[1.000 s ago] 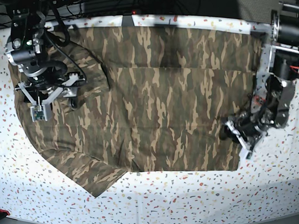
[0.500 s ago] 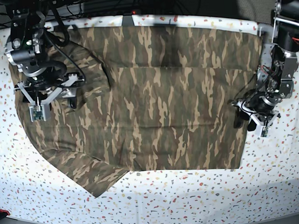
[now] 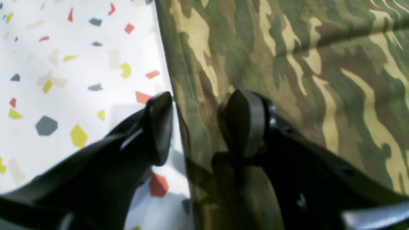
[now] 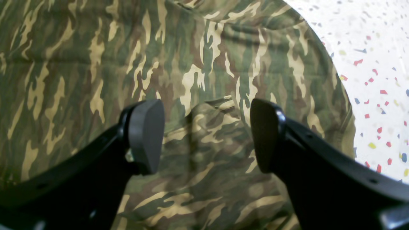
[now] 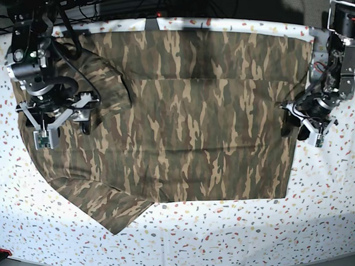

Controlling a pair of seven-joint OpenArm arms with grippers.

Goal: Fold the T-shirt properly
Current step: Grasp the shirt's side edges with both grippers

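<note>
Now left gripper (image 3: 198,127) agape astride T-shirt (image 5: 200,114) hem, right gripper (image 4: 204,137) agape, empty

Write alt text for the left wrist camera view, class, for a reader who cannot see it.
The open left gripper straddles the edge of the camouflage T-shirt: one finger is over the shirt, the other over the white speckled cloth beside it. Nothing is held between the fingers. The shirt fills the right of the picture, the speckled cloth the left.
</note>
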